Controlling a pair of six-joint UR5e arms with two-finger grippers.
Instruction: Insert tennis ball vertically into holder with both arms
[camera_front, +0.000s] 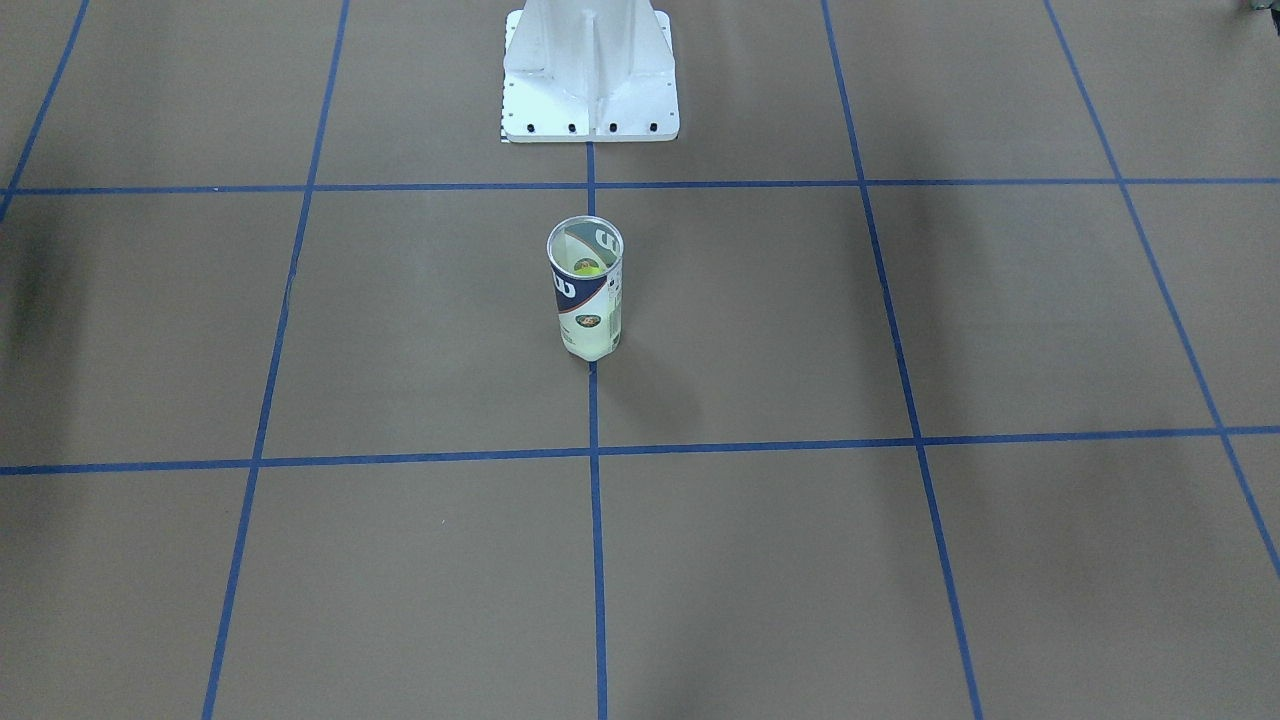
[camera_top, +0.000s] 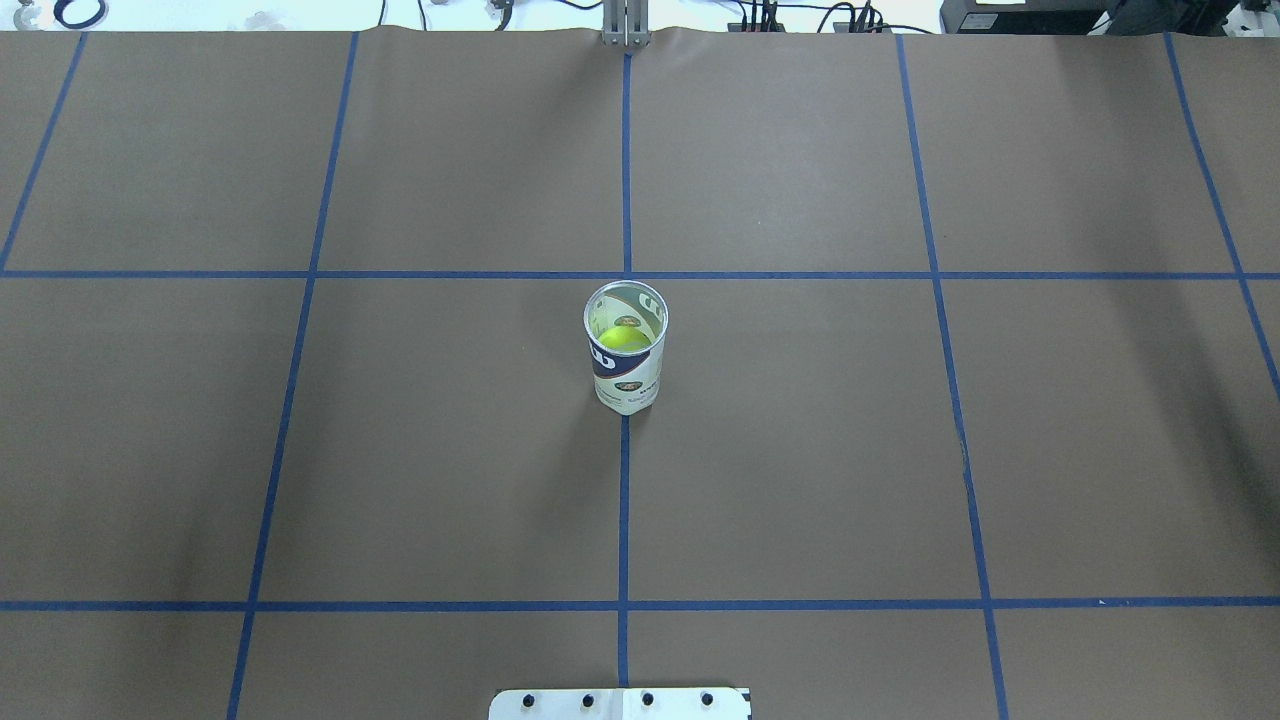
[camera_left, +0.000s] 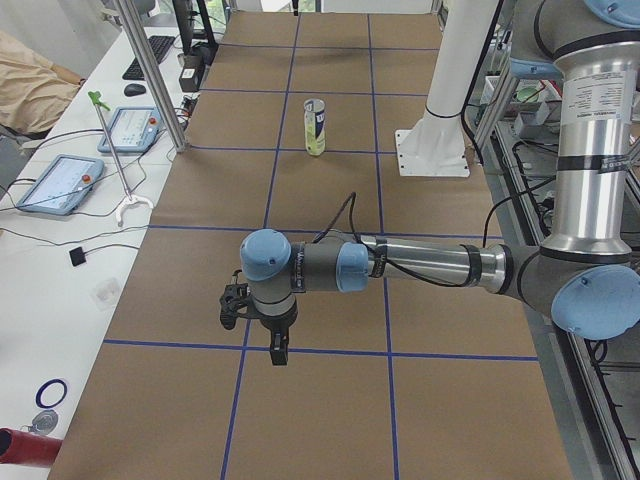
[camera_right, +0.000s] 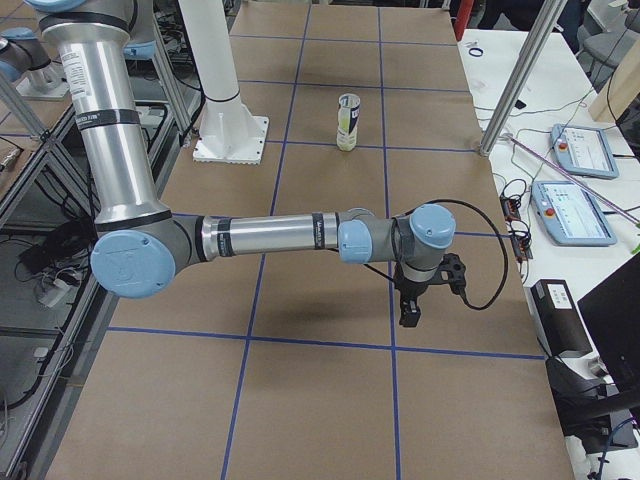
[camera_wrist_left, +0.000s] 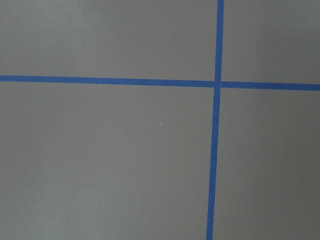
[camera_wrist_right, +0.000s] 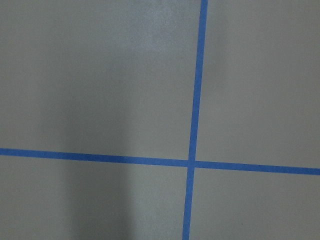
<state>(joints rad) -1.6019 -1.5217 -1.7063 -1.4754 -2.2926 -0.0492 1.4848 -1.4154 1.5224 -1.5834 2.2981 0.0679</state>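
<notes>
The holder (camera_front: 586, 300), a clear can with a white and navy label, stands upright with its mouth open at the table's middle, on a blue tape line. It also shows in the overhead view (camera_top: 625, 370) and both side views (camera_left: 315, 126) (camera_right: 347, 122). A yellow-green tennis ball (camera_top: 622, 340) lies inside it, also seen through the mouth in the front view (camera_front: 585, 267). My left gripper (camera_left: 278, 355) hangs over the table's left end, far from the holder. My right gripper (camera_right: 408, 315) hangs over the right end. Both show only in side views, so I cannot tell if they are open or shut.
The white pedestal base (camera_front: 590, 70) stands behind the holder on the robot's side. Blue tape lines (camera_wrist_left: 217, 125) (camera_wrist_right: 194, 100) cross the brown table under both wrist cameras. Tablets (camera_left: 60, 182) (camera_right: 573, 210) and metal posts (camera_left: 150, 70) flank the table.
</notes>
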